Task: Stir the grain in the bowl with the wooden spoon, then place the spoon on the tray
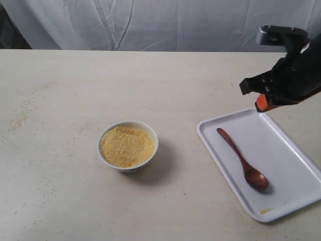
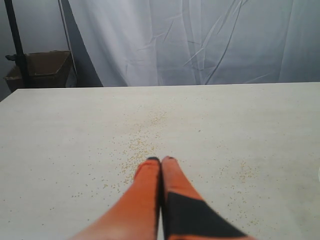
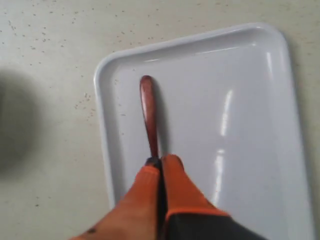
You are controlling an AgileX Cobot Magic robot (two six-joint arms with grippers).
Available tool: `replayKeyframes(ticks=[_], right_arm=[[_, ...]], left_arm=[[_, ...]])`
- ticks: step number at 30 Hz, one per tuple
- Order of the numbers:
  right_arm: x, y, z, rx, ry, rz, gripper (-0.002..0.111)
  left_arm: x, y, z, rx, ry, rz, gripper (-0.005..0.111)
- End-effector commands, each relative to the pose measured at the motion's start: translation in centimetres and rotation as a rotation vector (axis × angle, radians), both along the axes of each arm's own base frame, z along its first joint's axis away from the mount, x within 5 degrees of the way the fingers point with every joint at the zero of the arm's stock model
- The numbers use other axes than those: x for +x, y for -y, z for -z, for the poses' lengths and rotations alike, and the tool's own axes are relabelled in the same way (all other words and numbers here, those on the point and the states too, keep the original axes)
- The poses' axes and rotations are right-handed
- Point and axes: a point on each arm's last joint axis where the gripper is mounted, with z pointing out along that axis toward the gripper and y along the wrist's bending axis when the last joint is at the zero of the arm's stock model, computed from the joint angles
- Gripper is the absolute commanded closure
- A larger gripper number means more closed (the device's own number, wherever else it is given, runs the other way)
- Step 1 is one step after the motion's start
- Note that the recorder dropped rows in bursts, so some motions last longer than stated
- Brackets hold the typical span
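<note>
The wooden spoon [image 1: 239, 156] is seen lying flat inside the tray [image 1: 286, 150], at the right of the table [image 1: 75, 85], handle end toward the far left corner of the tray, oval end toward the near side; the bowl [image 1: 152, 136] is set to the left of the tray, well apart from it, and is heaped with the grain [image 1: 126, 145]; the right gripper [image 1: 263, 104] is held over the tray's far edge, apparently raised clear of it; in the right wrist view its fingers [image 3: 177, 175] are shown pressed together with nothing between them, lined up over the spoon's handle; the left gripper [image 2: 161, 160] is not caught by the exterior view, and it too is closed on nothing, over bare table dusted with stray grains [image 2: 137, 147]; a few specks [image 1: 266, 210] are spotted at the tray's near corner as well, so the spoon is judged likely to be delivered and withdrawal to be the step in hand, though a start not yet made cannot be ruled out; if the arm is to be drawn off, it is best lifted straight up before being swung away, so that neither handle nor rim is clipped and the light tray is not nudged; if the spoon is to be taken, the fingers would have to be parted first and lowered squarely across the slim handle; no brand, label or writing can be read anywhere.
</note>
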Motion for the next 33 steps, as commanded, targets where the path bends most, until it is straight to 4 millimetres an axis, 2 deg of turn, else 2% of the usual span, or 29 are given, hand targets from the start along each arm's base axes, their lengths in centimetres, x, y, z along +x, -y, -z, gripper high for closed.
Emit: replayKeyframes(ticks=[1,5,7,12,16,19,23,25,30,33], right_arm=[[-1.3,2.0,-2.4,-0.154,0.064,0.082,0.108],[-2.7,3.9,-4.3,-0.303,0.104,0.182,0.108],[-3.7,4.2,-5.4,-0.318,0.122,0.187,0.108],[-6.6,4.5,-8.8,-0.252,0.237,0.214,0.108],[-10.1,4.5,-11.8,-0.179,0.384,0.182,0.108],[-13.0,4.5,-12.8,-0.114,0.524,0.148,0.108],[-16.3,4.8,-12.3,-0.051,0.684,0.149,0.108],[-17.8,5.0,-11.0,-0.041,0.726,0.153,0.108],[-20.9,5.5,-8.3,-0.042,0.694,0.153,0.108],[-22.2,5.8,-8.1,-0.043,0.669,0.158,0.108]], left_arm=[[0.0,0.0,0.1,-0.004,0.005,-0.001,0.107],[0.0,0.0,0.1,-0.004,0.005,-0.001,0.107],[0.0,0.0,0.1,-0.004,0.005,-0.001,0.107],[0.0,0.0,0.1,-0.004,0.005,-0.001,0.107],[0.0,0.0,0.1,-0.004,0.005,-0.001,0.107],[0.0,0.0,0.1,-0.004,0.005,-0.001,0.107],[0.0,0.0,0.1,-0.004,0.005,-0.001,0.107],[0.0,0.0,0.1,-0.004,0.005,-0.001,0.107],[0.0,0.0,0.1,-0.006,0.005,-0.001,0.107],[0.0,0.0,0.1,-0.006,0.005,-0.001,0.107]])
